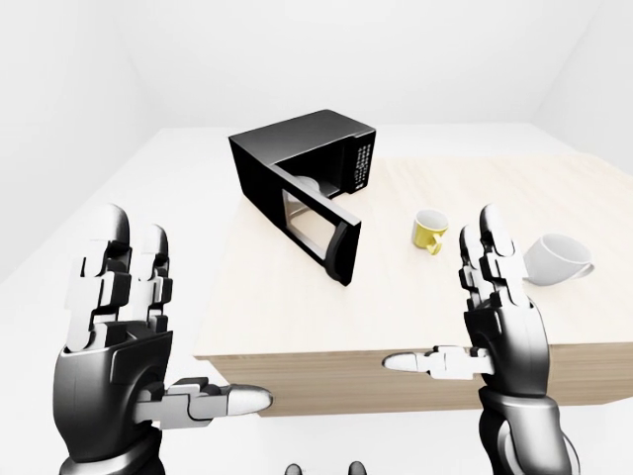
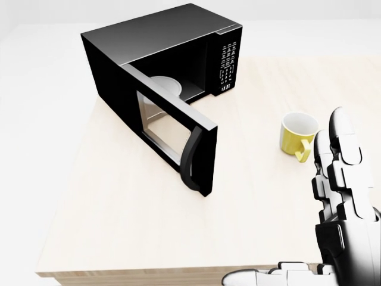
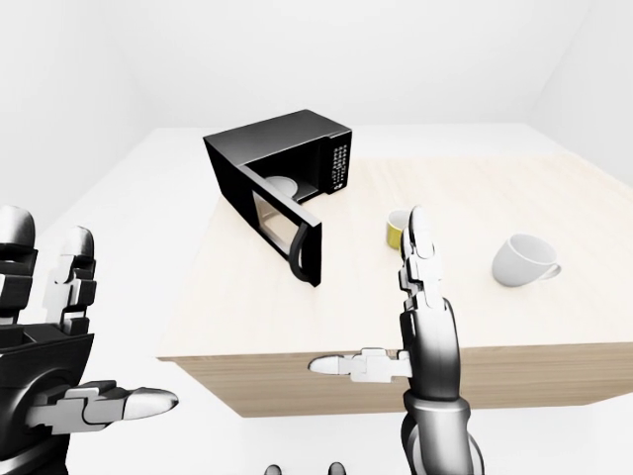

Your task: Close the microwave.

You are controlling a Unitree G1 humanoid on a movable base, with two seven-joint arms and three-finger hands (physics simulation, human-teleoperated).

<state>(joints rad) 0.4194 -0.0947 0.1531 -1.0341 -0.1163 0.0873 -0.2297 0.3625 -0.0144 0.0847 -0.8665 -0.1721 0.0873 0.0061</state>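
The black microwave [image 2: 161,47] stands at the top middle of the head view on a light wooden table [image 2: 113,238]. Its door [image 2: 169,125] hangs wide open, swung out toward the view's bottom, with the curved handle [image 2: 191,159] at its free end. A glass turntable [image 2: 165,86] shows inside. My right hand [image 2: 336,202] is raised at the lower right, open, fingers upright, well right of the door and touching nothing. My left hand [image 1: 138,332] is open too, held low, left of the table and short of its near edge.
A yellow mug [image 2: 299,135] stands to the right of the door, just left of my right hand's fingertips. A white mug [image 1: 557,259] lies farther right on the table. White floor and walls surround the table, whose left edge [image 2: 68,190] runs near the microwave.
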